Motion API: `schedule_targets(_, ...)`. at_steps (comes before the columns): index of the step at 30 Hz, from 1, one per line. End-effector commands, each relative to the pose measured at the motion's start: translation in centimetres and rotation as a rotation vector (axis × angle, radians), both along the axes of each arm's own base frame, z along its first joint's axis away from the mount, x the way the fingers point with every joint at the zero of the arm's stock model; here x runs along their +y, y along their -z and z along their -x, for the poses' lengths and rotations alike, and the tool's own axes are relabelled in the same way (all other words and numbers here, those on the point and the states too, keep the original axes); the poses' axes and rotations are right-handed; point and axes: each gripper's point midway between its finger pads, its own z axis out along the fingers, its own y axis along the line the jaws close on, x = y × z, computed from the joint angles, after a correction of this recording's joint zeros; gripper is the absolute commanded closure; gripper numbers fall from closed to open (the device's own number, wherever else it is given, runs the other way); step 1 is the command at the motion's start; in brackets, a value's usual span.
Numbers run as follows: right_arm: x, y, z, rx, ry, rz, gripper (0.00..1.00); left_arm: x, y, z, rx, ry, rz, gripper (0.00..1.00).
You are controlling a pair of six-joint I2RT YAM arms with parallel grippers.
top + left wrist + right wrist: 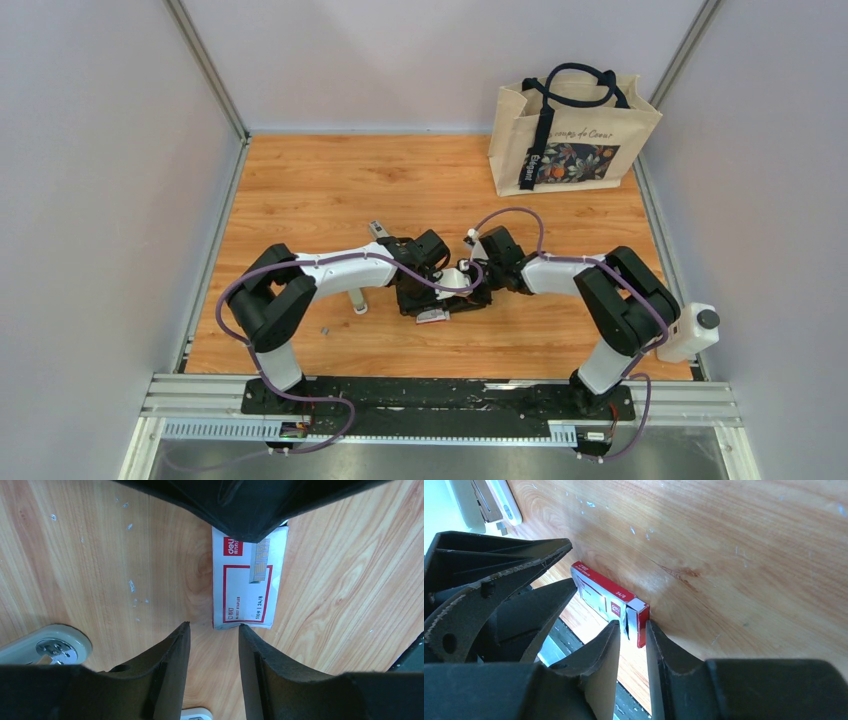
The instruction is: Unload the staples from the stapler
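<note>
Nearest the bases, a red-and-white staple box [432, 316] lay flat on the wooden table [300, 180], with both grippers over it. The left gripper [214, 630] hung just short of the box's near end, jaws apart with nothing between them. The right gripper [632, 627] straddled the box's other end, one finger on each side of the opened end flap. Whether they pinched it or only flanked it, could not tell. A strip of staples [259, 562] was pictured on the box's top face, partly under the right gripper's finger. The step looked like work on the box end. To do it well, keep the box flat, move the flap gently since thin card will buckle, and steady the near end with the left gripper. The inside of the box was not visible. A pale grey bar [45, 647] lay beside the left gripper. Farther off, the stapler [377, 228] sat beyond the left wrist, apart from the box. At the far right corner stood a printed tote bag [570, 130], its contents hidden.
</note>
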Motion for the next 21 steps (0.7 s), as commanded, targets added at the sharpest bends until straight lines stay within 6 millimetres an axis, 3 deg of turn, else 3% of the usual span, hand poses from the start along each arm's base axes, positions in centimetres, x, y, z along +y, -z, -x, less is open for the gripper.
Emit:
schedule_targets(1, 0.5, -0.9, -0.1, -0.019, 0.005, -0.046, 0.72, -1.3, -0.3, -0.2, -0.003, 0.001, 0.04, 0.51)
schedule_targets(9, 1.2, -1.8, -0.4, -0.032, 0.005, -0.103, 0.75, -1.5, -0.6, -0.4, -0.009, -0.005, 0.042, 0.52)
schedule_targets(15, 1.8, -2.8, -0.5, -0.043, -0.012, -0.147, 0.65, -1.6, -0.5, -0.4, -0.008, -0.004, 0.039, 0.52)
schedule_targets(21, 1.9, -2.3, -0.4, -0.023, -0.007, -0.151, 0.62, -1.6, -0.4, -0.4, -0.008, 0.0, 0.036, 0.52)
